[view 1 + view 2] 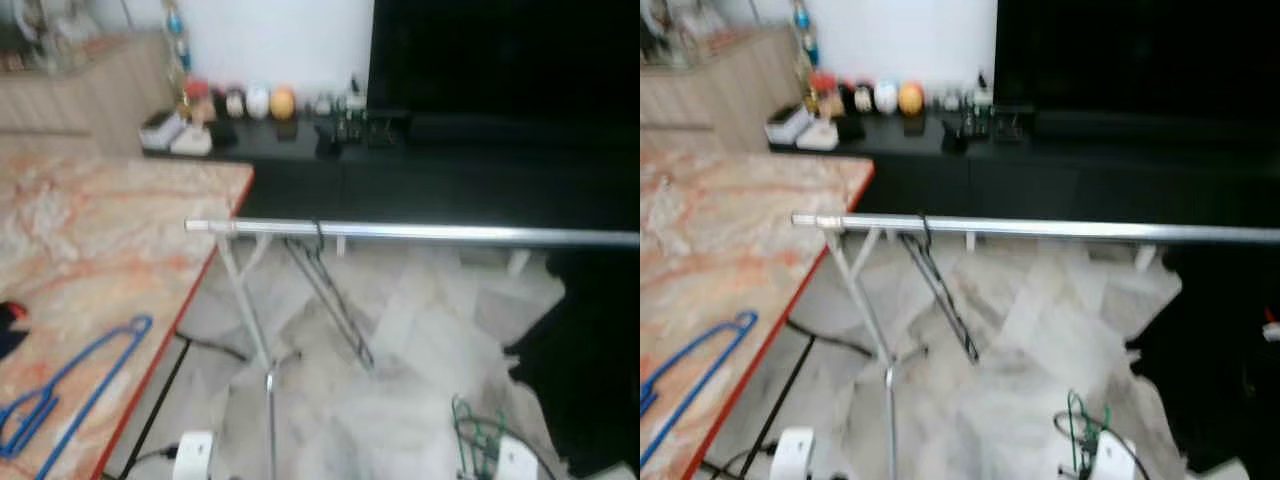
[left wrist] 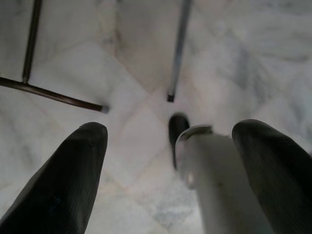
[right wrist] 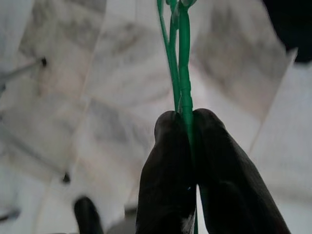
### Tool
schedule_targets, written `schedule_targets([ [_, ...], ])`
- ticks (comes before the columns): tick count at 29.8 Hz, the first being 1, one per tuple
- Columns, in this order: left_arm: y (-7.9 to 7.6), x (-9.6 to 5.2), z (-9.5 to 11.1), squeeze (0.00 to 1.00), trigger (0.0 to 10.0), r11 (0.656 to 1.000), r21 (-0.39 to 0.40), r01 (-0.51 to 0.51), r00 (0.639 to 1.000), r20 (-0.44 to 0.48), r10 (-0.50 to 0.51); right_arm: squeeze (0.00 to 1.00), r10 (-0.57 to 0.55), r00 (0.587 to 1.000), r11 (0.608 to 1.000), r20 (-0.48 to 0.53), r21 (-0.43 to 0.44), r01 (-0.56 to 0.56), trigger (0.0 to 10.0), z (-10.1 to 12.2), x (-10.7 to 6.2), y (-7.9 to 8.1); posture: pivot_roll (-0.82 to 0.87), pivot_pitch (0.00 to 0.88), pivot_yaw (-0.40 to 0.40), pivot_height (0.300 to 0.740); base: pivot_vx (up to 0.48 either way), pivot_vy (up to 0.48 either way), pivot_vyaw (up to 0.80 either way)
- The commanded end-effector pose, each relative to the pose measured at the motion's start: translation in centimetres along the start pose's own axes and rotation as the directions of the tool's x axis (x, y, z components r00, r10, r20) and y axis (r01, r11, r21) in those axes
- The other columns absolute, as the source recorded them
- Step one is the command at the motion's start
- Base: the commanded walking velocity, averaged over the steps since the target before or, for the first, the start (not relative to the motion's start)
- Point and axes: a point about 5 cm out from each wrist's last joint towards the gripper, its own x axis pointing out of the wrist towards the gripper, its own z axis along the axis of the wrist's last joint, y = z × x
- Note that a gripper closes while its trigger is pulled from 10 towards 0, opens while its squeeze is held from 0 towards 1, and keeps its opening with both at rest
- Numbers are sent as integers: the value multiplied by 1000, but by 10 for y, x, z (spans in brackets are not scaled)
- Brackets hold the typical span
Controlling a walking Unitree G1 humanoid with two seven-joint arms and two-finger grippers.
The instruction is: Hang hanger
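A silver clothes rail [image 1: 420, 233] runs across in front of me, with one dark hanger [image 1: 328, 287] hooked on it near its left end. My right gripper [image 3: 187, 127] is shut on a green wire hanger [image 3: 179, 58], held low at the bottom right [image 1: 478, 432]. A blue hanger [image 1: 75, 382] lies on the marble-patterned table [image 1: 90, 250] at my left. My left gripper [image 2: 168, 161] hangs open over the floor, with nothing between its fingers.
The rail stands on a white metal stand [image 1: 250, 320] over a pale marble floor [image 1: 400, 390]. Behind it is a black TV unit [image 1: 450, 170] with small ornaments on top. A dark cloth [image 1: 590, 340] hangs at the right. A black table leg stands on the floor.
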Motion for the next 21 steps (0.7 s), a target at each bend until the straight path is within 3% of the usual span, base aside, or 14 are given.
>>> schedule_targets([
  [1,10,-2,-7,0,10000,999,-4,-38,999,-27,38,0,17,1000,1000,14,3,-17,10000,2,1,11,17,0,33,740,0,0,0],
  [13,10,-2,-6,0,10000,999,8,-39,999,-21,40,0,-40,976,998,216,-36,49,10000,50,5,10,10,0,36,740,0,0,0],
  [16,12,-3,-7,0,10000,999,10,-45,999,-21,45,0,-34,958,997,284,-62,53,10000,63,5,13,12,0,35,740,0,0,0],
  [21,14,-3,-9,0,10000,999,13,-50,998,-23,50,0,-19,893,994,450,-86,64,10000,90,0,20,21,0,29,740,0,0,0],
])
